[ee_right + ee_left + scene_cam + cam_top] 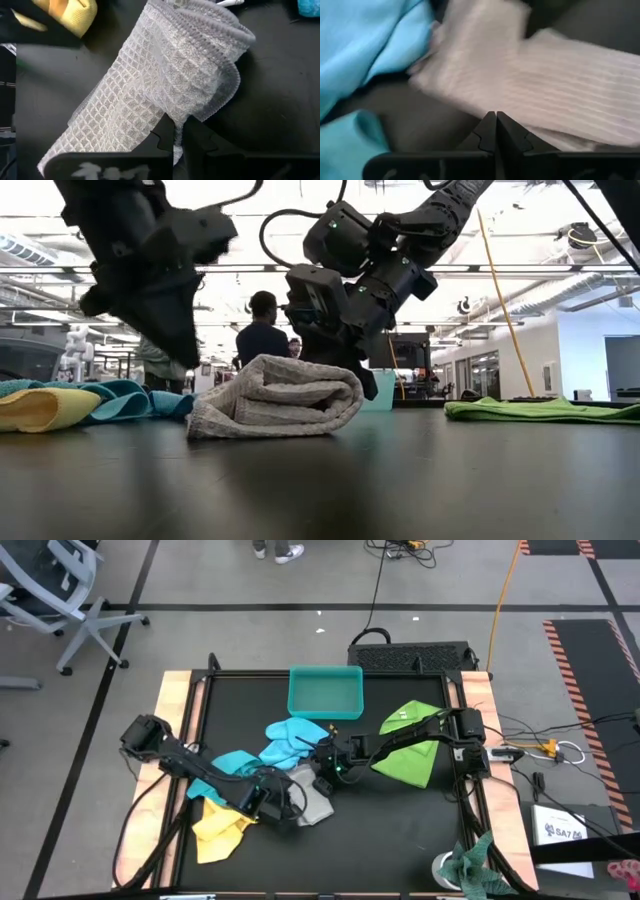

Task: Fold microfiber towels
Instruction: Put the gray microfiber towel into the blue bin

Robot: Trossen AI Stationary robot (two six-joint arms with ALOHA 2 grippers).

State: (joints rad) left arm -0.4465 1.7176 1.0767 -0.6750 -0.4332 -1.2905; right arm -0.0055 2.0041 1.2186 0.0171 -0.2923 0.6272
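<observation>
Grey towel [312,802] lying half-folded, bunched, near table [420,830] centre, just in front of teal tray [325,690]. Right gripper [325,765] pinching its far edge, jaws clamped on cloth. Left gripper [272,802] hovering at its near side, jaws together, gripping nothing visible. Green towel [410,745] lying flat right of grey towel, maybe already done. Blue towels [285,740] and yellow towel [222,828] sitting crumpled left of it, waiting. Judging task early: most towels remaining unfolded.
</observation>
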